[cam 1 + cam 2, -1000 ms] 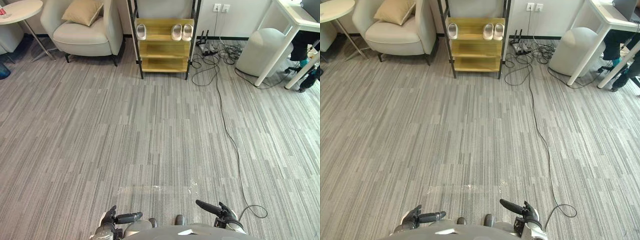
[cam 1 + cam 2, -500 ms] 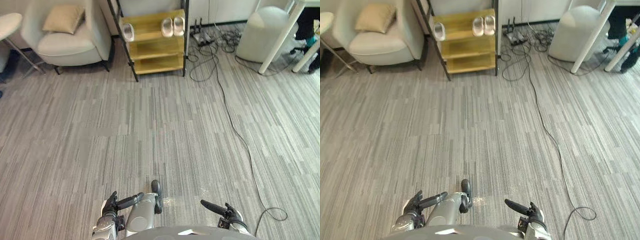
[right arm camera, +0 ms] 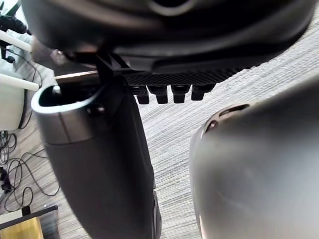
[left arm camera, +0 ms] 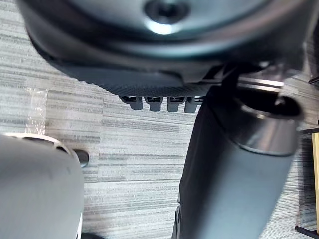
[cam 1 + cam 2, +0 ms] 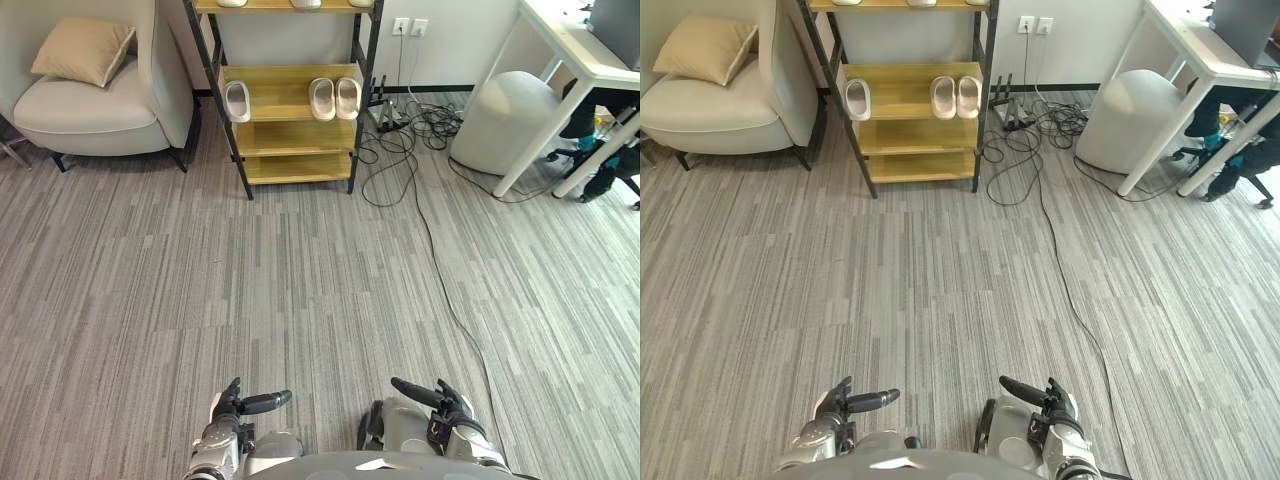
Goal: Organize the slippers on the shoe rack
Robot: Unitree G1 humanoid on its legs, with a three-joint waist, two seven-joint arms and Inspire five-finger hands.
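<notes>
Left hand [image 5: 238, 407] and right hand [image 5: 436, 401] hang low at the near edge, fingers loose and apart, holding nothing. A wide stretch of floor [image 5: 300, 290] lies between them and the far shoe rack [image 5: 296, 168]. On its second shelf down, one slipper [image 5: 237, 101] lies at the left edge. A pair [image 5: 334, 98] sits side by side near the right edge. An armchair [image 5: 95, 105] stands left of the rack, and tangled cables [image 5: 400, 132] lie right.

My head's two eyes look down and forward, sharing the far shoe rack [image 5: 285, 135] at upper centre; wrist cameras hug my left hand [image 4: 149, 74] and right hand [image 3: 174, 64], facing carpet [image 4: 139, 144].
</notes>
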